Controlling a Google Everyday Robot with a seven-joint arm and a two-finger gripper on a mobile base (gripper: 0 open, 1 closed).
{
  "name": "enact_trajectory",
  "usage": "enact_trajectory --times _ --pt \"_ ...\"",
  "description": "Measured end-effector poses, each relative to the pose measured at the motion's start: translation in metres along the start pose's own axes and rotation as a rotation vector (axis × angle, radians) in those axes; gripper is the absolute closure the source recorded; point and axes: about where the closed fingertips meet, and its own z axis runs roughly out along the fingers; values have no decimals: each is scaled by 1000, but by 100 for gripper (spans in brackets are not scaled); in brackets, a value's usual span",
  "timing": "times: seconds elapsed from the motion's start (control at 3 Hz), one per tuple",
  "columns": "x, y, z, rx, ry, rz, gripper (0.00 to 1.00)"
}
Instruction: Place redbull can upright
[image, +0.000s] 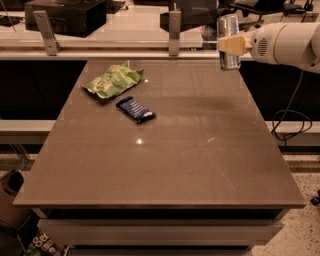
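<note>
The redbull can (228, 30) is a slim silvery can held upright in the air above the table's far right corner. My gripper (233, 44) is shut on its middle, with pale yellow fingers (235, 44) across the can and the white arm (287, 44) reaching in from the right. The can's bottom hangs a little above the brown table (165, 150).
A green snack bag (113, 80) lies at the table's far left, a dark blue snack bar wrapper (135, 109) just in front of it. A rail with metal posts (174, 32) runs behind the table. A cable (292, 120) hangs at the right.
</note>
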Motion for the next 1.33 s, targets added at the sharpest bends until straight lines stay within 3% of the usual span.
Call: enact_trajectory --times 0.33,1.33 --pt "-2 18 11 -42 -38 -31 100" --pt "27 59 40 -97 -87 -22 100"
